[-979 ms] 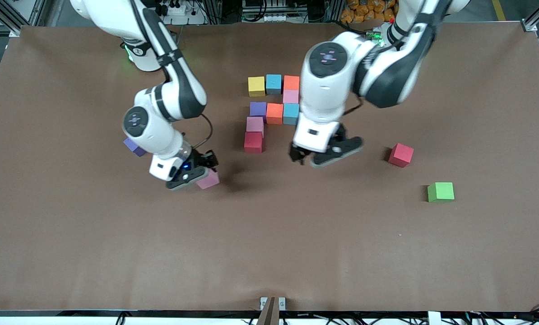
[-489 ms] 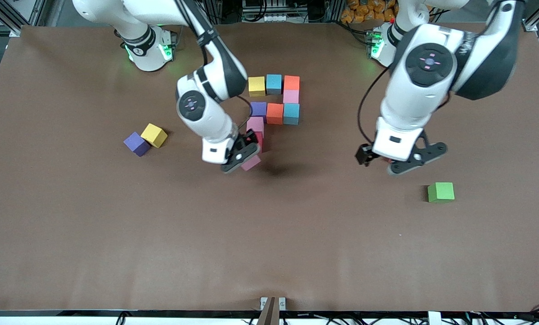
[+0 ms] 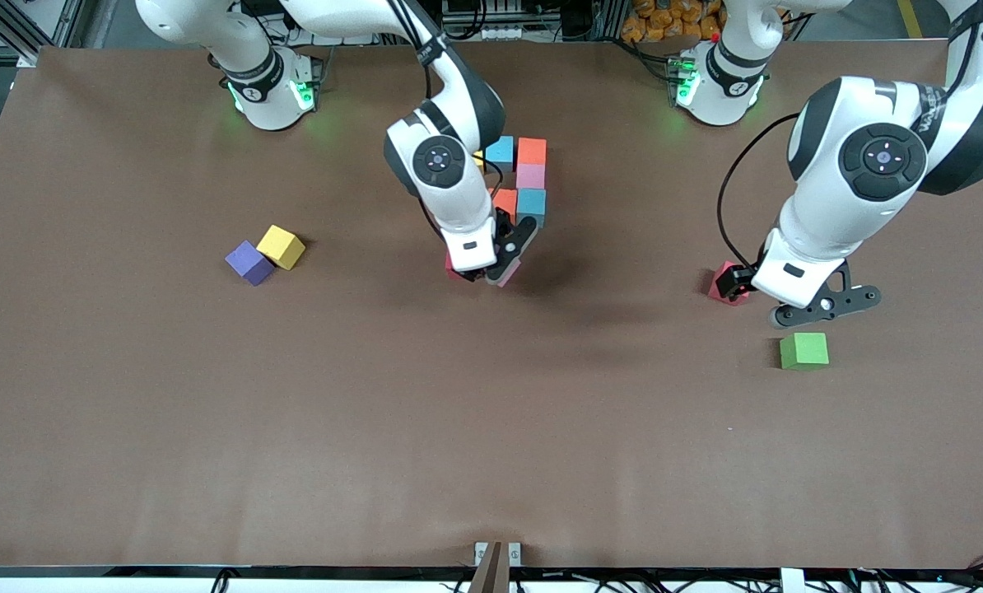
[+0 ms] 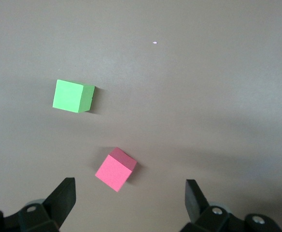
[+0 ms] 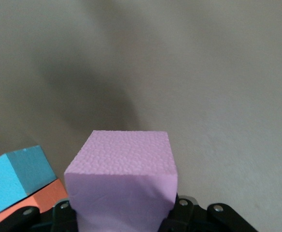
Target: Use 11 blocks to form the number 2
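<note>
i have the right gripper (image 3: 500, 268) clamped on a pink cube (image 5: 121, 179), hovering over the partly built number 2 (image 3: 524, 177) near the middle of the table's robot-side edge, beside its red cube (image 3: 452, 268). next i judge it must lower and seat the pink cube flush in the bottom row. my left gripper (image 4: 129, 198) hangs wide open over a loose red cube (image 4: 115, 169), near the green cube (image 3: 803, 350).
</note>
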Motion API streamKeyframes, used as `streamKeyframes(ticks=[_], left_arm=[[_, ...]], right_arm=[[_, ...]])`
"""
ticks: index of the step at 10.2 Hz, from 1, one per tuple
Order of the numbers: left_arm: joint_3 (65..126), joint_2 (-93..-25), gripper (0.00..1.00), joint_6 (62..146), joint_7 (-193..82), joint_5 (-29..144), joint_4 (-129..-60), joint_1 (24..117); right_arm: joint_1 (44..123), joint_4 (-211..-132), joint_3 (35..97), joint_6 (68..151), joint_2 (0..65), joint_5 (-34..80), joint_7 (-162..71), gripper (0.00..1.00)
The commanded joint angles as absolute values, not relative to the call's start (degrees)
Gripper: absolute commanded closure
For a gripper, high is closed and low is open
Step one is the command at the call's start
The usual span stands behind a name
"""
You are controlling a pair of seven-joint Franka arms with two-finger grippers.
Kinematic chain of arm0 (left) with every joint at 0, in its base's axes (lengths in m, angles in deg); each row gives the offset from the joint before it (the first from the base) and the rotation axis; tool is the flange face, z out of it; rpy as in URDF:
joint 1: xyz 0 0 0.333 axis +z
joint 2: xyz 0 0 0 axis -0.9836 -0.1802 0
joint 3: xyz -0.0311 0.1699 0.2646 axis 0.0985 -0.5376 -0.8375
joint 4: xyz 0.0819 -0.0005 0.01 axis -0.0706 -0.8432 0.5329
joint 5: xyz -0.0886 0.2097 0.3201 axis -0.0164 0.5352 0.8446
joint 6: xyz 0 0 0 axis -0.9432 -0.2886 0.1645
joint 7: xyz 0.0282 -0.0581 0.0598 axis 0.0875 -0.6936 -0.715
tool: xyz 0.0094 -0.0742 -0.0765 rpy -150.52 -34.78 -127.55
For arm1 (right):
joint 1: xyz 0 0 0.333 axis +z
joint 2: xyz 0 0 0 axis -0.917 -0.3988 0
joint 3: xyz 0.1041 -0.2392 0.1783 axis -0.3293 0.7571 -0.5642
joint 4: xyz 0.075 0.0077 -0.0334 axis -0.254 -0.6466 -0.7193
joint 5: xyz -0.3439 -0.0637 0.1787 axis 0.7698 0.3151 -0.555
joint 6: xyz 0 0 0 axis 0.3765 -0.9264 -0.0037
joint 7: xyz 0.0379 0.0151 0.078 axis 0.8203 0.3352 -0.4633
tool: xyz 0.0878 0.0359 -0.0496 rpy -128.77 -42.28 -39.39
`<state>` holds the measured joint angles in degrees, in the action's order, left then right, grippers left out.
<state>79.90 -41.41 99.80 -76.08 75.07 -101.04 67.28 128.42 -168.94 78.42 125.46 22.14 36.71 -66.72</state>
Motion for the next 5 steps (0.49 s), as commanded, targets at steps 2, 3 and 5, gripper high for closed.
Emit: streamKeyframes(ticks=[2, 3, 5], left_arm=[[80.73, -36.55, 0.00, 104.98, -62.44, 75.54, -111.19, 71.79], [80.81, -36.47, 0.00, 105.94, -58.38, 75.54, -113.47, 72.14], [80.73, -36.03, 0.00, 113.20, -52.48, 75.54, -120.66, 72.76]], right_arm=[[128.46, -165.11, 78.36, 124.49, 17.51, 37.28, -81.20, 1.00], [128.28, -165.11, 78.19, 124.49, 17.07, 37.28, -85.76, 1.00], [128.11, -165.72, 78.19, 123.45, 16.81, 37.36, -91.85, 1.00]])
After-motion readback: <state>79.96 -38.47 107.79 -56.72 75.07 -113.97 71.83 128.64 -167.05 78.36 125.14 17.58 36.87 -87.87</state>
